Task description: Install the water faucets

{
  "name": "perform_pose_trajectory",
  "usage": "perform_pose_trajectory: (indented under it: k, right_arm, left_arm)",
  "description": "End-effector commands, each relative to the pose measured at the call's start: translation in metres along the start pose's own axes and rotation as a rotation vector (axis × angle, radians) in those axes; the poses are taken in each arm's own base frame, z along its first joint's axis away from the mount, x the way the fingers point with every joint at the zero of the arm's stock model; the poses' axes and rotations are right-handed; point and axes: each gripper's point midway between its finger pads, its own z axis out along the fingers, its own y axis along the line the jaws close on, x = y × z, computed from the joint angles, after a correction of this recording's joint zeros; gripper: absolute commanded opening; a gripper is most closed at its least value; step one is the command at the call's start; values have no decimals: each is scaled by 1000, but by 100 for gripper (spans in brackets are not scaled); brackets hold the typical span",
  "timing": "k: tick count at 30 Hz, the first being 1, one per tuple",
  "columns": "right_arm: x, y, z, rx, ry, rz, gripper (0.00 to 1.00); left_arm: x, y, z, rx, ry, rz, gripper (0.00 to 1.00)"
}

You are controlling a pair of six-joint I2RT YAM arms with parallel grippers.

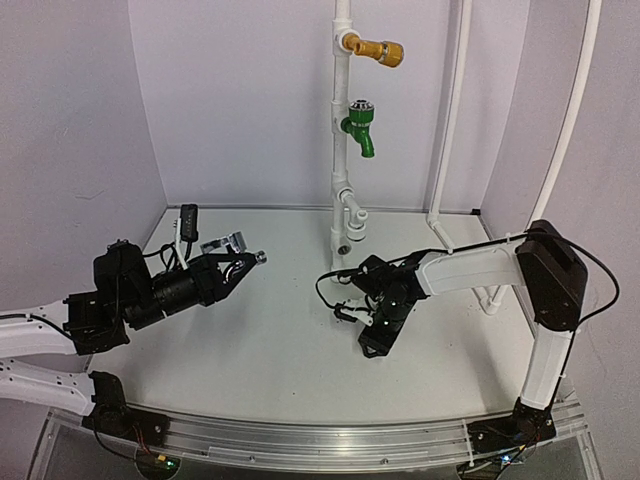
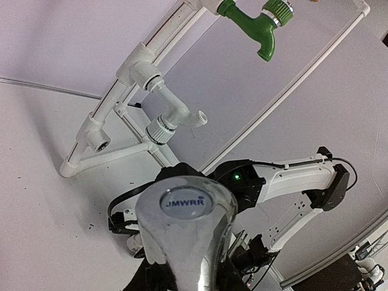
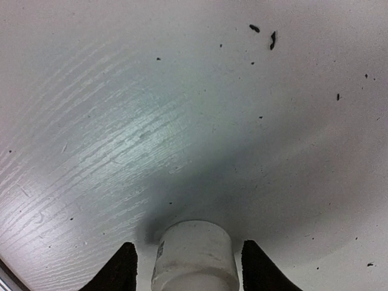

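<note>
My left gripper (image 1: 234, 266) is shut on the shiny silver tap (image 1: 228, 243), held above the table's left side. In the left wrist view the tap's (image 2: 185, 224) round blue-capped handle fills the lower middle and hides the fingers. My right gripper (image 3: 188, 244) points down at the table, its jaws open around a short white plastic fitting (image 3: 195, 257). That fitting stands upright on the table, with a narrow gap to each black fingertip (image 3: 124, 260). From above, the right gripper (image 1: 345, 312) is low near the foot of the pipe stand.
A white pipe stand (image 1: 342, 150) rises at the back centre. It carries a yellow-brass tap (image 1: 382, 50), a green tap (image 1: 362, 130) and a lower elbow with an open socket (image 2: 200, 118). Thin white pipes (image 1: 450, 120) run up the right wall. Dark specks (image 3: 271, 39) dot the table.
</note>
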Motion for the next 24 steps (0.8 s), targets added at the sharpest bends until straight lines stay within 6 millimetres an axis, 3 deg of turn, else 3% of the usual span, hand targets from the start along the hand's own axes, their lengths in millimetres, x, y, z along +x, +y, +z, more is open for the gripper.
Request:
perform_pose_trajectory:
  k: [1,8,15,19,24]
  right_arm:
    - [-6,-3,-2,17,-2,16,51]
    - [-4,-2,0,8,5,15,40]
    - [-13,0,-12,-7,-13,-47,7]
    - [-37,3,-50,-24,-70,-145,0]
    - [-76,19,-128,-68,-296,-243,0]
  left_arm:
    - [-32,-19,-9,50,-102,-25,0]
    - [-30,-17,-8,46,-103,-23,0]
    - [-28,-14,-6,31,-95,-20,0]
    - [-25,-8,-3,5,-88,-23,0]
    - [-24,-11,-5,27,-83,-35,0]
